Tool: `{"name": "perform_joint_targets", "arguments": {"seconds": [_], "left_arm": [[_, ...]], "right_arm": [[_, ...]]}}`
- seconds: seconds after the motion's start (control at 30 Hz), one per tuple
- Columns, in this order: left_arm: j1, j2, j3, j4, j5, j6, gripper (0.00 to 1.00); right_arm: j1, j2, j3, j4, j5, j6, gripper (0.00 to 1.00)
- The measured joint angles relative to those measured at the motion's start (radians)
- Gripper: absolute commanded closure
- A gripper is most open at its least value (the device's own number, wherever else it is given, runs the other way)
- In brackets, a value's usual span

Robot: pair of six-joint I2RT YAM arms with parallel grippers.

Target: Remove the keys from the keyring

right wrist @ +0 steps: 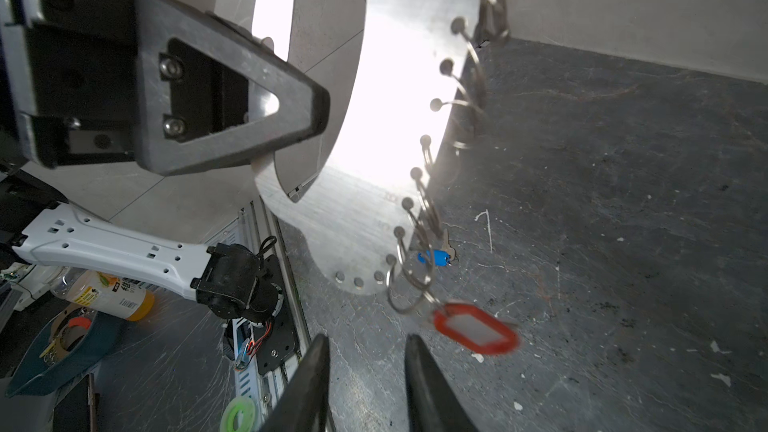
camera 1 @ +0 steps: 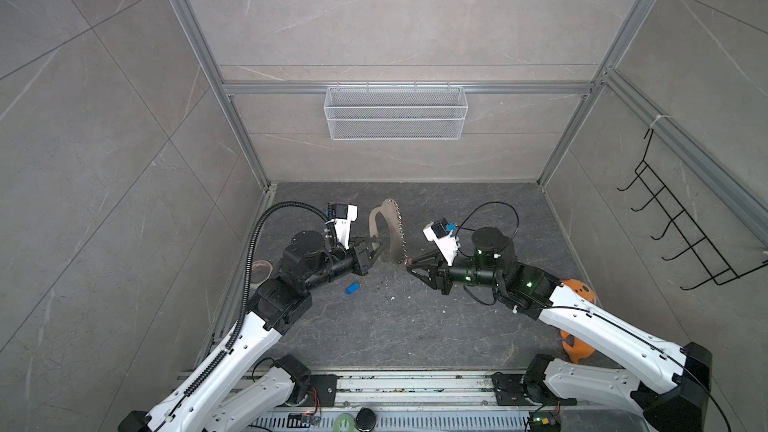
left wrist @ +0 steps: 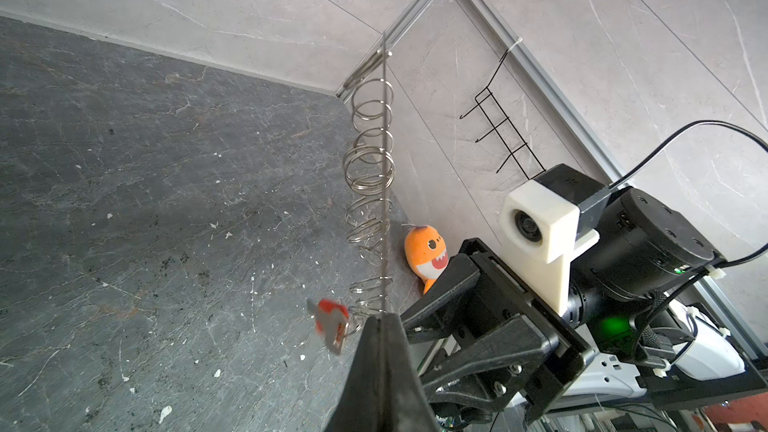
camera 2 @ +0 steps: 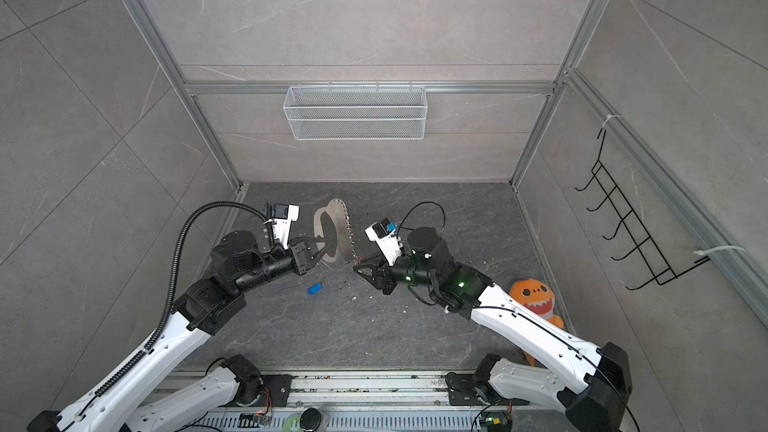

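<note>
- The keyring [camera 1: 392, 243] is pinched by the left claw [left wrist: 380, 320].
- The right claw [right wrist: 368, 342] is spread beside the red key [right wrist: 476, 328].
- The blue key [camera 1: 352, 288] is laid on the worktop [camera 1: 415, 326].

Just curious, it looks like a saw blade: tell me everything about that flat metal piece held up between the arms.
This plate is a flat, brushed silver-grey metal teardrop with a large oval cut-out. Small holes line its curved edge, and silver wire rings hang through them. The left gripper, shut, pinches it at the cut-out and holds it on edge over the dark table. A red-framed tag dangles from the end rings, near the open right gripper, which seems not to touch it.
</note>
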Motion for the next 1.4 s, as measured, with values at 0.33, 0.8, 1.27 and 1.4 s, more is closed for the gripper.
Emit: {"name": "perform_joint_targets", "arguments": {"seconds": [0.33, 0.8, 1.27, 1.4], "left_arm": [[0.0, 0.0, 0.0, 0.0, 0.002, -0.007, 1.0], [0.0, -0.001, 0.0, 0.001, 0.009, -0.014, 1.0], [0.001, -0.006, 0.0, 0.0, 0.006, -0.015, 1.0], [0.001, -0.01, 0.0, -0.002, 0.005, -0.015, 1.0]], "right_arm": [[0.018, 0.022, 0.0, 0.0, 0.04, -0.029, 0.65], [0.032, 0.025, 0.02, 0.006, 0.118, -0.081, 0.66], [0.037, 0.042, 0.038, 0.003, 0.161, -0.111, 0.61], [0.04, 0.041, 0.038, -0.005, 0.173, -0.117, 0.61]]}}
